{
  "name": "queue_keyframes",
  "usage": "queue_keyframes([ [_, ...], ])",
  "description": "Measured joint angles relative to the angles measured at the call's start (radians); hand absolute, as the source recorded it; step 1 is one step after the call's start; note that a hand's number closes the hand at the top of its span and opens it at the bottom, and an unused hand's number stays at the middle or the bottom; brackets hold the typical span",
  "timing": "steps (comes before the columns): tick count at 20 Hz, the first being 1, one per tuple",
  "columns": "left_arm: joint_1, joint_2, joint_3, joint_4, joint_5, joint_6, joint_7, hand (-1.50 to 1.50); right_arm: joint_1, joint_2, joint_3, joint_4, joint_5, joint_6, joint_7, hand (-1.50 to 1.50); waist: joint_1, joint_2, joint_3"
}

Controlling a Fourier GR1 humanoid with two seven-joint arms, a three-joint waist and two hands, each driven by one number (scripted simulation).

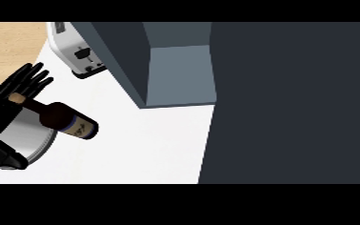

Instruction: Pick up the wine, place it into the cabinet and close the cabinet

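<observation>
While cabinet (179, 74) stands open, left robot hand (23, 85) overlaps wine (67, 119) neck; grip cannot tell.

Wine bottle (67, 119) showing dark glossy glass, paper label, cork-coloured top; left hand (25, 83) matt black; round object on the counter brushed grey metal; toaster (79, 52) shiny metal; cabinet (281, 100) matt slate; counter (141, 148) smooth white

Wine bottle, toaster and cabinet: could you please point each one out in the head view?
wine bottle (59, 116): head view, on its dark body.
toaster (70, 46): head view, on its pale side.
cabinet (181, 74): head view, on its pale inner panel.
</observation>
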Motion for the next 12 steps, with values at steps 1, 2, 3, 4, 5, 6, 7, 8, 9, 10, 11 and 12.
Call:
queue_keyframes([
  [1, -0.003, 0.000, 0.000, 0.015, -0.015, -0.006, -0.017, -1.50, -0.003, 0.000, -0.001, 0.000, 0.000, -0.004, -0.001, -1.50, 0.000, 0.000, 0.001],
  [2, -0.006, -0.003, -0.003, 0.023, -0.037, -0.006, -0.034, -1.50, -0.007, -0.001, 0.003, 0.000, 0.000, -0.009, 0.001, -1.50, 0.000, -0.001, 0.002],
  [3, -0.011, -0.008, -0.001, 0.042, -0.051, -0.001, -0.047, -1.50, -0.012, -0.001, 0.008, 0.001, 0.000, -0.011, 0.003, -1.50, -0.002, 0.000, 0.002],
  [4, -0.008, -0.016, -0.003, 0.059, -0.070, 0.001, -0.067, -1.50, -0.011, -0.005, 0.006, 0.001, 0.000, -0.013, 0.004, -1.50, -0.001, 0.001, -0.001],
  [5, -0.010, -0.017, -0.004, 0.072, -0.089, -0.001, -0.088, -1.50, -0.006, -0.007, 0.009, 0.001, 0.000, -0.015, -0.003, -1.50, 0.000, 0.001, 0.001],
  [6, -0.015, -0.020, -0.006, 0.086, -0.109, 0.001, -0.107, -1.50, -0.008, -0.008, 0.011, 0.002, -0.001, -0.017, -0.004, -1.50, -0.001, 0.000, 0.002],
  [7, -0.018, -0.022, -0.007, 0.102, -0.124, 0.002, -0.123, -1.50, -0.005, -0.010, 0.015, 0.002, 0.000, -0.021, -0.009, -1.50, -0.003, 0.000, 0.002],
  [8, -0.019, -0.025, -0.009, 0.117, -0.143, 0.004, -0.145, -1.50, -0.005, -0.015, 0.008, 0.001, -0.001, -0.021, -0.011, -1.50, -0.003, 0.001, 0.001],
  [9, -0.021, -0.026, -0.010, 0.132, -0.158, 0.005, -0.162, -1.50, -0.010, -0.016, 0.010, 0.001, -0.001, -0.026, -0.008, -1.50, -0.004, 0.001, 0.001],
  [10, -0.020, -0.031, -0.013, 0.152, -0.175, 0.010, -0.178, -1.50, -0.010, -0.020, 0.009, 0.001, -0.001, -0.026, -0.007, -1.50, -0.004, 0.002, -0.001],
  [11, -0.024, -0.032, -0.016, 0.169, -0.187, 0.012, -0.192, -1.50, -0.014, -0.022, 0.004, 0.002, -0.002, -0.028, -0.004, -1.50, -0.004, 0.002, 0.000],
  [12, -0.027, -0.034, -0.016, 0.195, -0.199, 0.017, -0.207, -1.50, -0.012, -0.024, 0.013, 0.002, -0.002, -0.030, -0.008, -1.50, -0.006, 0.003, -0.002],
])
